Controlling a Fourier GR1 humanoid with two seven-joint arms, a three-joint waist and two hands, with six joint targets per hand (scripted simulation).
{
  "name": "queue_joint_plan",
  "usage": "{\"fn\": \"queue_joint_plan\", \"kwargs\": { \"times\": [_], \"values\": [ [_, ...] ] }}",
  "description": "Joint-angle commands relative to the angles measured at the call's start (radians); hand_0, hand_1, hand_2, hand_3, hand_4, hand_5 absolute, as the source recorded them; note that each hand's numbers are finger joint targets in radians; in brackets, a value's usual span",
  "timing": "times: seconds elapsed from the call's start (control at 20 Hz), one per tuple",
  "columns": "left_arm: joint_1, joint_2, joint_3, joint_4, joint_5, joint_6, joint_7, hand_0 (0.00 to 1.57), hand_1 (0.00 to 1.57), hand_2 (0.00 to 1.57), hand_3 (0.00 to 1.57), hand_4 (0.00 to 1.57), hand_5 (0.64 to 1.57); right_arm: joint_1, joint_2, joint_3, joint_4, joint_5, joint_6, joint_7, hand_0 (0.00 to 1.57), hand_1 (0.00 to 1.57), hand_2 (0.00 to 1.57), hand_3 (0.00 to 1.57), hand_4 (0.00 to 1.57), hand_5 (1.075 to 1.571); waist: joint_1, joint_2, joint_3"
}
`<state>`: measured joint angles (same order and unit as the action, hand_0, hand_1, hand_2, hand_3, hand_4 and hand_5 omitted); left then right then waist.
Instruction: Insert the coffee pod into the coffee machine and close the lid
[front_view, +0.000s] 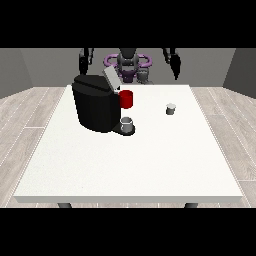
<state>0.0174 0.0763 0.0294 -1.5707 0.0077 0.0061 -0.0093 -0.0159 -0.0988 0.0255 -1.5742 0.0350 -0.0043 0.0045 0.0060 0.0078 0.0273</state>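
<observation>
Machine (95, 107) sits black on the table's (125, 165) left half, lid (111, 79) tilted up and open; a red part (126, 99) shows on its front, a grey cup (127, 124) on its base; no writing or brand can be read on it; pod (171, 108) stands alone, well to the right; both hands, one at the view's left (84, 61), one at the right (174, 62), hang raised beside the torso, holding nothing, fingers too small to judge.
</observation>
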Motion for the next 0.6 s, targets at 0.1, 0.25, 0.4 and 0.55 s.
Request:
{"fn": "queue_joint_plan", "kwargs": {
  "times": [0.1,0.25,0.4,0.55],
  "values": [
    [-0.009,0.056,0.048,0.027,0.043,-0.085,-0.130,0.00,0.00,0.00,0.00,0.27,1.571,0.012,-0.007,-0.055,0.057,-0.050,0.029,-0.062,0.00,0.00,0.00,0.00,0.13,1.571,-0.002,0.009,-0.0274],
    [-0.022,0.095,0.094,0.031,0.129,-0.172,-0.143,0.00,0.00,0.00,0.00,0.27,1.571,0.063,0.000,-0.014,0.009,-0.035,0.033,0.030,0.00,0.00,0.00,0.00,0.13,1.571,-0.031,-0.041,-0.0278],
    [0.011,0.092,0.030,0.023,0.012,-0.140,-0.203,0.00,0.00,0.00,0.00,0.26,1.571,0.024,0.038,-0.133,0.051,-0.075,-0.061,-0.129,0.00,0.00,0.00,0.00,0.09,1.571,-0.029,-0.014,-0.0270],
    [-0.076,0.172,0.104,0.096,0.019,-0.169,-0.191,0.00,0.00,0.00,0.00,0.21,1.571,0.028,0.096,-0.063,0.024,-0.039,-0.102,-0.130,0.00,0.00,0.00,0.00,0.14,1.571,-0.058,0.006,-0.0274]
  ]
}}
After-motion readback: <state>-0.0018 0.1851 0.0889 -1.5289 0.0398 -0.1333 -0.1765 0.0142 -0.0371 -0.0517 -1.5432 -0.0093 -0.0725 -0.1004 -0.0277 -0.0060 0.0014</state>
